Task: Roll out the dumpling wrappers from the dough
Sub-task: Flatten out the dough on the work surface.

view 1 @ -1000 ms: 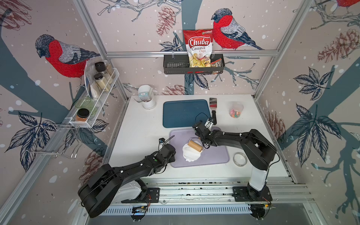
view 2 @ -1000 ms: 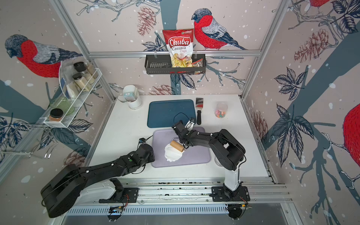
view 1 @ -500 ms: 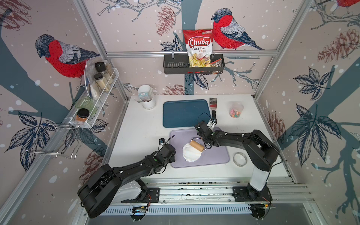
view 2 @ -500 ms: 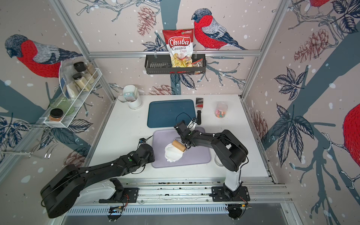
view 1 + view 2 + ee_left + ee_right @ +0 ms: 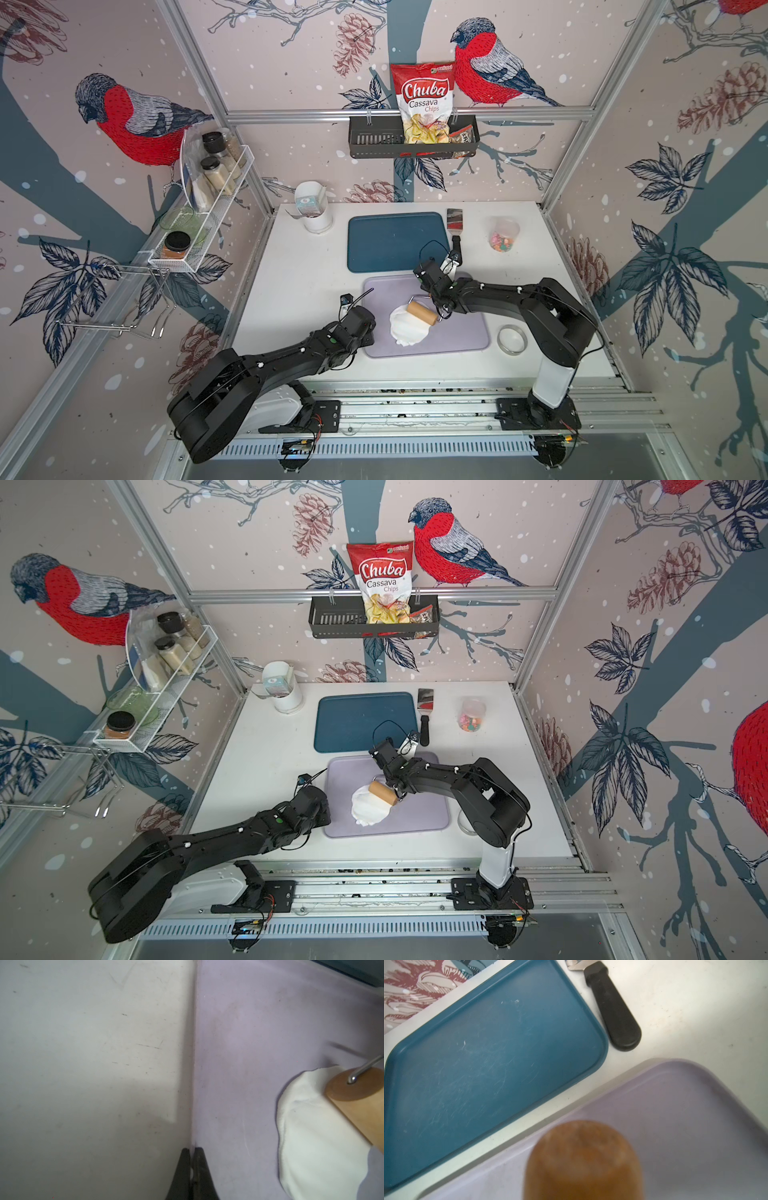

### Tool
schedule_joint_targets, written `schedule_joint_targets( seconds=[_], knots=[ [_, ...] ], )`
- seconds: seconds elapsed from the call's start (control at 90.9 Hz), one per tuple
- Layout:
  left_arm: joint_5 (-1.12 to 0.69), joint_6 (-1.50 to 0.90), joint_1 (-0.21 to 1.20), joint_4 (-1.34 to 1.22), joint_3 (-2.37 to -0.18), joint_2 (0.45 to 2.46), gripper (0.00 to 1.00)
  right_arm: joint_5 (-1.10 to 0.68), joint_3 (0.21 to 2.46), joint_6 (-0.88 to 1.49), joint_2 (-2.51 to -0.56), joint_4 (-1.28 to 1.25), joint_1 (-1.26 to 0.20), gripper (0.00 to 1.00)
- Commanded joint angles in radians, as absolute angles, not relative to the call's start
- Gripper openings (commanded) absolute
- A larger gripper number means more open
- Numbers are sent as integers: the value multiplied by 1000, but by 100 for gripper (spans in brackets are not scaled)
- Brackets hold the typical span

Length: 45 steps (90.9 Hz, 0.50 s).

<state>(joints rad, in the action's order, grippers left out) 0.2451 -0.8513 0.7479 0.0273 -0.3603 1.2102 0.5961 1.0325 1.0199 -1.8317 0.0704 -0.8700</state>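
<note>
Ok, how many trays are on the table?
2. The blue tray lies toward the back of the table. The lilac tray lies just in front of it and holds the dough, with the wooden roller on top. None seem hidden.

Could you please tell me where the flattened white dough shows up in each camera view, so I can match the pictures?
Both top views: the flattened white dough lies around the middle of the lilac plastic tray, partly under the wooden roller.
Left wrist: the dough is on the tray, with the roller lying across it.
Right wrist: not in it.
Shared landmark: the lilac tray, seen in all four views.
</note>
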Motion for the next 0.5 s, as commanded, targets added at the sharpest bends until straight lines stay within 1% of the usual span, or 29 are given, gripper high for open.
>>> schedule_joint_targets(
  seconds=[0.0,0.044,0.088,0.198,0.297,0.352,0.484],
  knots=[
    [266,-845,745,15,-364,1222,0,567,1041,1011,-1863,116,-956,0],
    [270,-845,745,20,-365,1221,0,565,1060,1028,-1880,138,-986,0],
    [273,-843,746,23,-365,1220,0,556,1056,1037,-1880,140,-977,0],
    [268,-834,745,25,-362,1219,0,537,998,1029,-1815,79,-870,0],
    [271,-833,744,33,-366,1226,0,614,1003,984,-1775,93,-824,0],
    [270,-832,745,28,-366,1226,0,626,1012,977,-1775,105,-829,0],
    [274,-829,745,27,-369,1229,0,561,1033,1004,-1807,116,-898,0]
  ],
)
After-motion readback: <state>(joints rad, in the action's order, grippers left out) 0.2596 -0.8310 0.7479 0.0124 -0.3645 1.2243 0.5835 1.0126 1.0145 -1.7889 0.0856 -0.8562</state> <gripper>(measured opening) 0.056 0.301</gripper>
